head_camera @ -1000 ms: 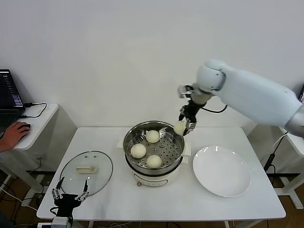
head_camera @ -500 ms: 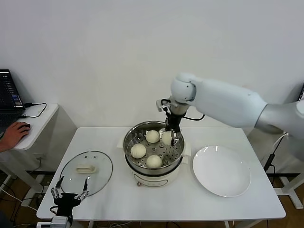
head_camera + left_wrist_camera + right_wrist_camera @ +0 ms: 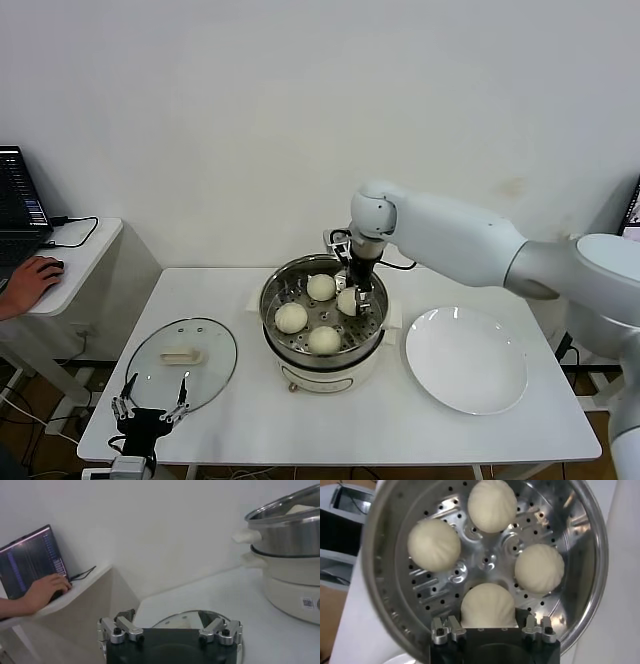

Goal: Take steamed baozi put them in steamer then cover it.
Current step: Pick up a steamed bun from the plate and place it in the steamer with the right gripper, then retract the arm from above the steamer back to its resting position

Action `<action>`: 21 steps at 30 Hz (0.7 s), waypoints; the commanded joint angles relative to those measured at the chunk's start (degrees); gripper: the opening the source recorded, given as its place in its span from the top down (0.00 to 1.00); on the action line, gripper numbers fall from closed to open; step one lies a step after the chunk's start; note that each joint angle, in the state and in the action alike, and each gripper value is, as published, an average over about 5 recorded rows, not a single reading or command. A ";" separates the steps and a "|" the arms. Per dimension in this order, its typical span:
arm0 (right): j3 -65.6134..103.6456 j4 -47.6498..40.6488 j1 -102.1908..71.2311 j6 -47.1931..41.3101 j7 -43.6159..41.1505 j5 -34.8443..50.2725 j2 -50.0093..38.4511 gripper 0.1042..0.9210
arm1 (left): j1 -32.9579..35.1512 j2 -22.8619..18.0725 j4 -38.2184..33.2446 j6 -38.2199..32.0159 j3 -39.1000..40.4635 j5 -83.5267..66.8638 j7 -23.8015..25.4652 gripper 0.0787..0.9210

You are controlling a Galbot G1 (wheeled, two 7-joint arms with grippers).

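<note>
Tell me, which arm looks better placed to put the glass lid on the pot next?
The left, probably. Its open end effector waits at the table's near edge beside the glass lid. The right end effector is inside the steamer, gripping the fourth baozi, with three baozi already on the tray.

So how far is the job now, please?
Three baozi already lie on the perforated tray of the steamer, and the white plate has nothing on it. The right gripper is down in the pot, its jaws around the fourth baozi, not yet released. Left: letting go and covering; the glass lid lies on the table by the open left gripper.
</note>
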 commanded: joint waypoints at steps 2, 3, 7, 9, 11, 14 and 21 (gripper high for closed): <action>1.72 -2.11 -2.29 -0.21 1.02 -1.47 0.50 0.32 | 0.01 0.03 0.33 0.03 0.17 -0.10 0.08 0.12; 1.70 -1.81 -2.12 -0.38 1.12 -1.21 0.26 0.32 | -0.01 0.04 0.32 0.04 0.15 -0.11 0.11 0.12; 2.46 0.40 -0.99 -1.81 1.48 0.93 -1.46 0.27 | -0.18 0.05 0.53 0.11 0.06 -0.06 0.17 0.12; 3.20 2.06 0.14 -2.30 1.16 1.94 -2.86 0.20 | -0.22 0.00 0.60 0.13 0.04 -0.03 0.17 0.12; 4.18 4.00 1.67 -2.68 0.98 3.15 -4.79 0.16 | -0.22 -0.06 0.52 0.14 0.04 -0.03 0.21 0.12; 8.66 7.08 2.83 -3.13 3.04 5.94 -9.02 0.13 | -0.34 -0.18 0.28 0.20 0.08 -0.05 0.30 0.12; 21.61 11.82 -0.45 -4.29 31.67 20.39 -17.79 0.12 | -1.06 -0.57 0.35 0.45 0.68 -0.76 -0.86 0.12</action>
